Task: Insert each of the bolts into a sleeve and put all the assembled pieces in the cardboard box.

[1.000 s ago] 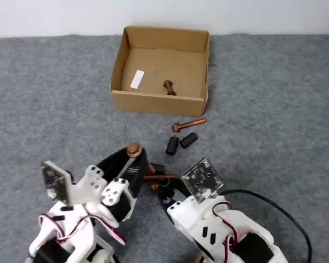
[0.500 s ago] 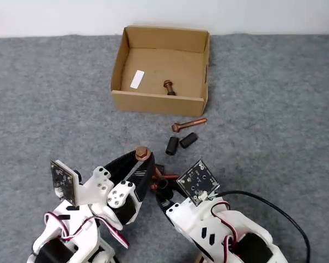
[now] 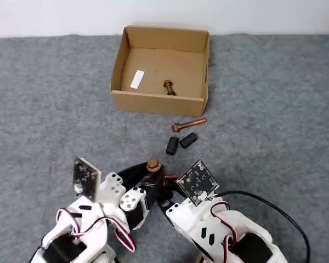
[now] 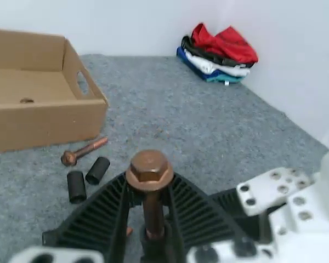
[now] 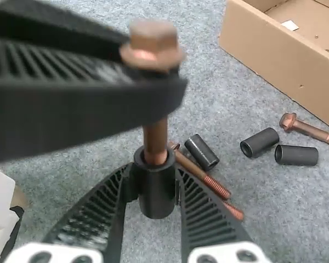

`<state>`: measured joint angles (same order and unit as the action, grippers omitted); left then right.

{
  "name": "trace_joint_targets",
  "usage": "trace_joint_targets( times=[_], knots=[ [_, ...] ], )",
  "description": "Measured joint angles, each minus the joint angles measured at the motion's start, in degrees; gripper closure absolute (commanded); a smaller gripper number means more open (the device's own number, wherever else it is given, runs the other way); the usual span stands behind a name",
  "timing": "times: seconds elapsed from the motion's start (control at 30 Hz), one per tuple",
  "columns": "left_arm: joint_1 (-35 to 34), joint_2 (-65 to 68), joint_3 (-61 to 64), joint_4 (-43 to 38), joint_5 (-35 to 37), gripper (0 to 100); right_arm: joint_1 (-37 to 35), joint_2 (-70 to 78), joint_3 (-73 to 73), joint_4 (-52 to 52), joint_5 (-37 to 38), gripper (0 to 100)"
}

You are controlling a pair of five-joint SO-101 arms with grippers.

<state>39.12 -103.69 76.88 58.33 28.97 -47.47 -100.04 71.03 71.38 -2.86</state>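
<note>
L claw (image 4: 148,189) clamps bolt (image 4: 148,167) upright, tip just inside sleeve (image 5: 153,193) that R claw (image 5: 153,181) pinches, both over table (image 3: 274,109), apart from box (image 3: 159,103). Risk: any tilt jams shank, or sleeve slips from grip.

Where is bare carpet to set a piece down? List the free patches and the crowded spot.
Free: the carpet left of the cardboard box, and right of it. Crowded: before the box front, a loose bolt and two sleeves lie.

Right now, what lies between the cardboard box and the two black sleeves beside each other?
One loose bolt, lying flat on the carpet, as the high view shows.
</note>
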Motion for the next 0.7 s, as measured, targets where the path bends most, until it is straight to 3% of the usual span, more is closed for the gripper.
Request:
trace_joint_targets(
  times=[0.4, 0.6, 0.7],
  knots=[
    [0.7, -0.4, 6.8, 2.3, -5.3, 99, 0.1, 0.3, 0.3, 0.1, 0.0, 99.0],
    [3.6, -0.4, 7.0, 2.5, -5.9, 80, 0.1, 0.3, 0.8, 0.2, 0.0, 99.0],
    [3.4, -0.4, 7.3, 3.1, -7.4, 79, -0.1, 0.3, 0.9, 0.3, 0.3, 99.0]
  ],
)
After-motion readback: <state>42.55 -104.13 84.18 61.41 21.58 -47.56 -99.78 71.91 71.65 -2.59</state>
